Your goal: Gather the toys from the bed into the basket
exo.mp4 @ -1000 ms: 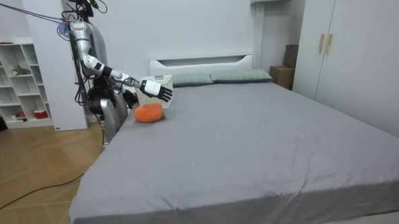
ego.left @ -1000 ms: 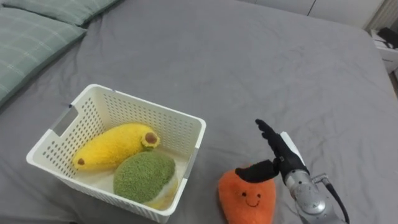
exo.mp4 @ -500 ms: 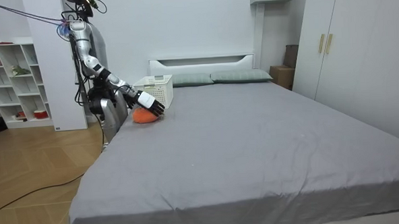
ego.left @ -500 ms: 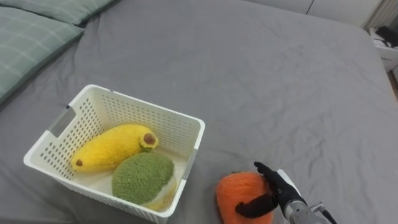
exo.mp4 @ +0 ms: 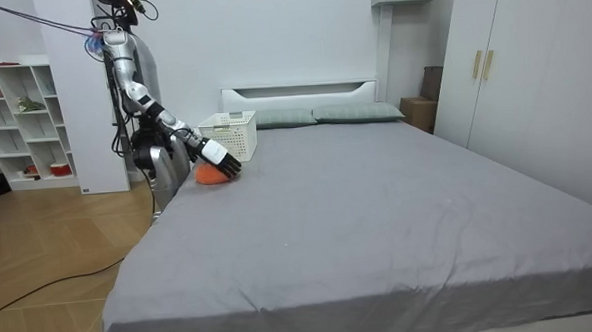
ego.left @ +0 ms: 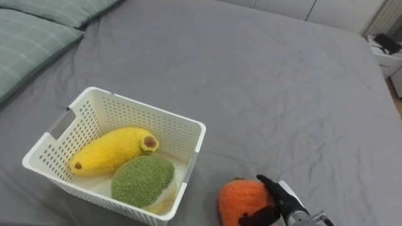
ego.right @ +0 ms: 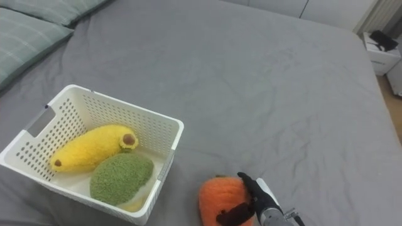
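An orange plush toy (ego.left: 240, 197) with a green stalk lies on the grey bed, just right of a white slatted basket (ego.left: 142, 108). My right hand (ego.left: 280, 197) rests against the toy's right side, fingers straight along its top and thumb reaching across its front. In the basket lie a yellow banana plush (ego.left: 112, 150) and a green round plush (ego.left: 142, 179). In the room view I stand at the bedside near the headboard, with the right hand (exo.mp4: 221, 157) down on the orange toy (exo.mp4: 207, 175) beside the basket (exo.mp4: 232, 130).
Green checked pillows (ego.left: 31, 37) lie at the far left by the headboard. A white nightstand (ego.left: 386, 51) stands past the bed's far right edge. Wide grey bedding (ego.left: 264, 94) stretches beyond the basket. A white shelf unit (exo.mp4: 19, 123) stands behind me.
My right hand has come down from above the orange toy and now lies on its right side. The thumb now covers most of the toy's face.
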Controlling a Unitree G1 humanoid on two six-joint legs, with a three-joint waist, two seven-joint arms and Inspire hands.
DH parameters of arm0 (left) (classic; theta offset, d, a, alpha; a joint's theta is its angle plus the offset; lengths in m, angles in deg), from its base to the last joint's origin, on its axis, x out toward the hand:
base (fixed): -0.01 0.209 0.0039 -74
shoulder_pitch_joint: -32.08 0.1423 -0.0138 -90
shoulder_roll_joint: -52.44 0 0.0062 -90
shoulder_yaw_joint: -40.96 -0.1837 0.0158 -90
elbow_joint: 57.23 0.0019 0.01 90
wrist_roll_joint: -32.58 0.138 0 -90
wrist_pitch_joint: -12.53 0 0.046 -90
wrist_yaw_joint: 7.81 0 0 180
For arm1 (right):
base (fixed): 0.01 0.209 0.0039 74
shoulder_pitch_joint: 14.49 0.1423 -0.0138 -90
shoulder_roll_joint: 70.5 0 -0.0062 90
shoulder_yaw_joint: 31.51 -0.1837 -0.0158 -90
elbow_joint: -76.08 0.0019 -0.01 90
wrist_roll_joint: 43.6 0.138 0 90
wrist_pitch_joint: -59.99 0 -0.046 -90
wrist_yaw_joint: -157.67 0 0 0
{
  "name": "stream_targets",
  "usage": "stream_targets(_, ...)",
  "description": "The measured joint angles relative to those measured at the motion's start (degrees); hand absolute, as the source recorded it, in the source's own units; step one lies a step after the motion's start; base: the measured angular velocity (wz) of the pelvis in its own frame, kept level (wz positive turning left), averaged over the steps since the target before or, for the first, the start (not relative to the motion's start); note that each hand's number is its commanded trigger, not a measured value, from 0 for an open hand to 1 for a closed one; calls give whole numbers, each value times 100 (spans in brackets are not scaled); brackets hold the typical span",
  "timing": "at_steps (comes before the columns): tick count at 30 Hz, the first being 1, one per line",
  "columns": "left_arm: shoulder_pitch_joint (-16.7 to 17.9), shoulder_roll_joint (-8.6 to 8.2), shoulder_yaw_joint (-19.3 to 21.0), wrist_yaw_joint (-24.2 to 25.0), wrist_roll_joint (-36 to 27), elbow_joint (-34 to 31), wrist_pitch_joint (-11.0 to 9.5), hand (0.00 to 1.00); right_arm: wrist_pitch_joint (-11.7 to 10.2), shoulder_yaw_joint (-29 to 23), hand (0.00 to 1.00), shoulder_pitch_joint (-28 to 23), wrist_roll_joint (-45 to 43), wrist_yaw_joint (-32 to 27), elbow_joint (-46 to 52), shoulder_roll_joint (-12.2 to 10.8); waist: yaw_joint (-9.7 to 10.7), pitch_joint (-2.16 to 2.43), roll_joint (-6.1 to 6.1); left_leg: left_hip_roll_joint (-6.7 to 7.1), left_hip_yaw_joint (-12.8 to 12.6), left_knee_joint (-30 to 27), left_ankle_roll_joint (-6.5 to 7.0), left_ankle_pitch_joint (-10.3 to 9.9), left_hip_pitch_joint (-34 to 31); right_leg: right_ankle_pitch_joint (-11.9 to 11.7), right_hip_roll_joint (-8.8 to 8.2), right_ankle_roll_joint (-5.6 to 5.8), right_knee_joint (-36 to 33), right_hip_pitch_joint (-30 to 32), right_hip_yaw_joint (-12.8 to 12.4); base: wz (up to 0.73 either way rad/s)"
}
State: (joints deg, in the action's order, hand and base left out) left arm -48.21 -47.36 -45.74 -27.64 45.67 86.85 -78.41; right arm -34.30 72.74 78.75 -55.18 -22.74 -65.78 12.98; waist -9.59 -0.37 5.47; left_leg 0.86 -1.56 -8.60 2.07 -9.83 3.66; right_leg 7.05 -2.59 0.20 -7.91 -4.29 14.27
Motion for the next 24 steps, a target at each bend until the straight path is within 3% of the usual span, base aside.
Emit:
stream_targets(1,1,2,0,0,0,0,-1,0,0,0,100,0,0,-7,-4,-1,0,0,-1,0,2,1,0,-1,0,0,1,0,0,0,1,0)
stream_targets(24,-8,4,-3,19,2,167,-201,0,-138,4,100,113,23,-189,-611,-50,1,-34,-54,-2,18,4,-2,-47,1,-1,13,0,15,-31,14,0)
